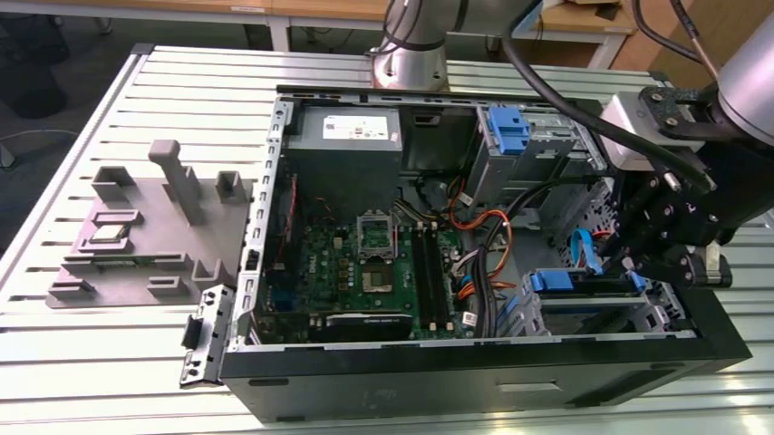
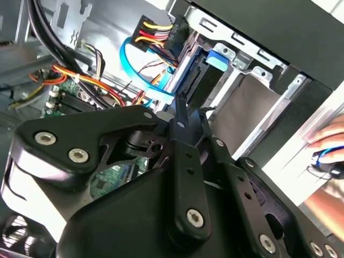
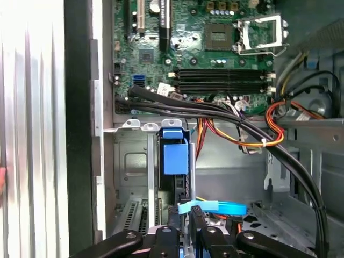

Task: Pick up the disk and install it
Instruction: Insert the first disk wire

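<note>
Risk: the disk (image 1: 585,282), in its blue carrier at the drive bay (image 1: 604,313) in the exterior view's lower right, could snag the blue cable (image 1: 588,251) or jam if tilted; the arm reaches down over the case edge, pincer (image 1: 659,263) almost shut beside the disk's edge.
</note>
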Controlling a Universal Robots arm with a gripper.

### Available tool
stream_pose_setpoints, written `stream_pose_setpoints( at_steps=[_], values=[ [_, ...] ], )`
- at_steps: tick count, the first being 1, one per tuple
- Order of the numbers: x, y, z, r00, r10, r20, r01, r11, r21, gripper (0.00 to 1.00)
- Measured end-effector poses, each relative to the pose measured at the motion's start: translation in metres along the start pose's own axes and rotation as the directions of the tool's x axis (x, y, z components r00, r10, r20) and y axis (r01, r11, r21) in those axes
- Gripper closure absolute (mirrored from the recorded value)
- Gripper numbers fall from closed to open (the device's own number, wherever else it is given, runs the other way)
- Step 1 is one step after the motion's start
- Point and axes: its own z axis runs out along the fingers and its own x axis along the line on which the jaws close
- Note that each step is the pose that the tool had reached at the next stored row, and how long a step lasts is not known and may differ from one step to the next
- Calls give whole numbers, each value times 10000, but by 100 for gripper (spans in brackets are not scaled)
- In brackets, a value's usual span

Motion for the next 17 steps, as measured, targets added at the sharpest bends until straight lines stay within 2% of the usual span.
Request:
stream_pose_setpoints(
  at_steps=[3,8,13,14,16,17],
  values=[
    [-1,0,-5,9999,125,-5,-125,9999,8,76],
    [-4,-1,-61,9999,145,-5,-145,9999,10,76],
    [-4,-1,-61,9999,153,1,-153,9999,10,76],
    [-4,0,-61,9999,155,-1,-155,9999,-4,76],
    [-4,0,-59,9999,164,-11,-164,9997,-155,76],
    [-4,0,-59,9999,164,-12,-164,9997,-162,76]
  ],
)
